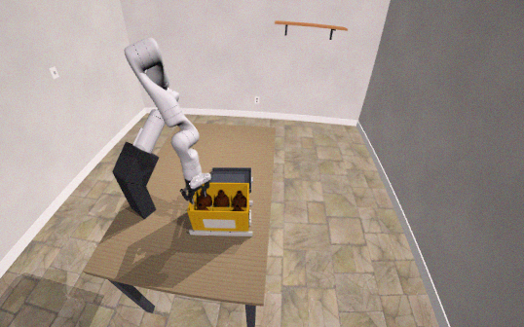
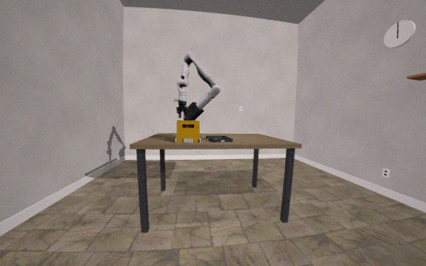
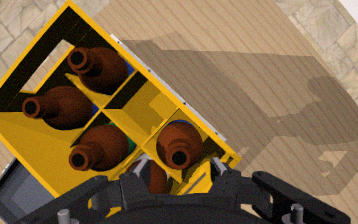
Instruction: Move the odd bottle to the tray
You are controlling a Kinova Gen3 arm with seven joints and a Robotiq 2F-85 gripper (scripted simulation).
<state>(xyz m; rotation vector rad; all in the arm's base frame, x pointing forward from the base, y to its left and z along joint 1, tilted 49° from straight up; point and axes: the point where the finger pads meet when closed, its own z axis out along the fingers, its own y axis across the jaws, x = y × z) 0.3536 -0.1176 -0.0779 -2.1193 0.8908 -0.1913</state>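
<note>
A yellow crate (image 1: 220,208) stands on the wooden table and holds several brown bottles, all upright. In the wrist view, the crate (image 3: 105,115) shows bottles in separate cells: one (image 3: 97,67), one (image 3: 60,106), one (image 3: 100,147) and one (image 3: 180,145). A further bottle (image 3: 152,177) is mostly hidden under my gripper (image 3: 180,168). The gripper is partly open and low over the crate's end cell (image 1: 193,192), with the top of the bottle beside the hidden one showing between its fingers and apart from them. The dark grey tray (image 1: 232,174) lies flat right behind the crate.
The arm's dark base block (image 1: 134,177) stands at the table's left edge. The tray (image 2: 219,138) also shows in the exterior view beside the crate (image 2: 188,131). One crate cell (image 3: 135,107) has no bottle in it.
</note>
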